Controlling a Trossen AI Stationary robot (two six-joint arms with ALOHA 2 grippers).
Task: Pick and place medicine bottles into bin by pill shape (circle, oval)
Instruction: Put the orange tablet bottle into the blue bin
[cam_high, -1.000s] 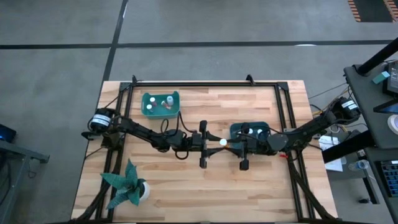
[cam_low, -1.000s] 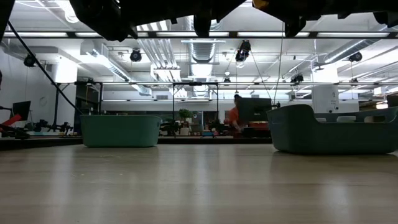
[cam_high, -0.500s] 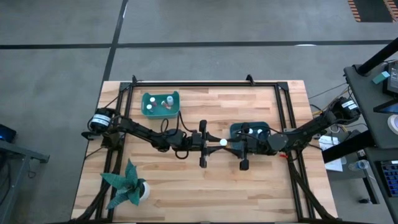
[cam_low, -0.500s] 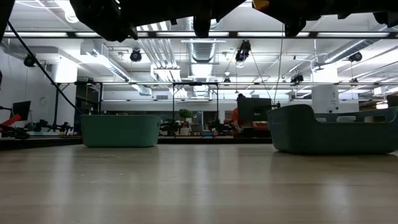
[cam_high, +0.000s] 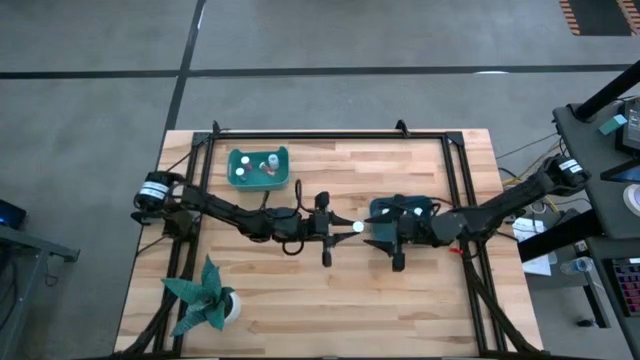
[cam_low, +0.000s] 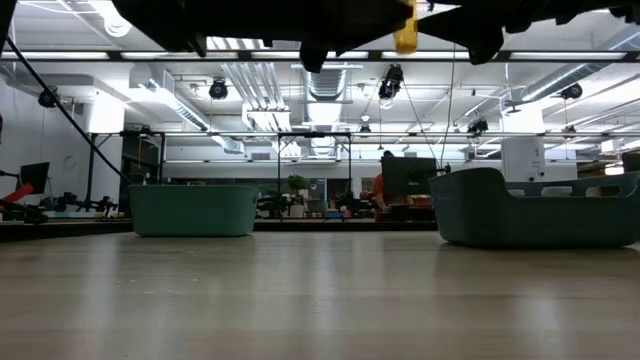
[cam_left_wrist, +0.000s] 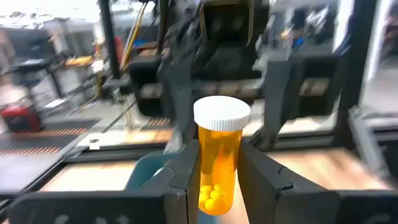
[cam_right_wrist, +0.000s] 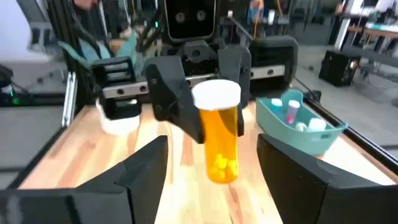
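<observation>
Open tabletop between trays, seemingly.

Even overhead light fills the high view; the desk is bright, with only faint shadows under the arms. In the low view, ceiling strip lights glare at twelve o'clock and leave a pale sheen on the wood. The left wrist view is heavily motion-blurred behind a sharp amber bottle. The right wrist view is soft at its edges and beyond the bottle.
</observation>
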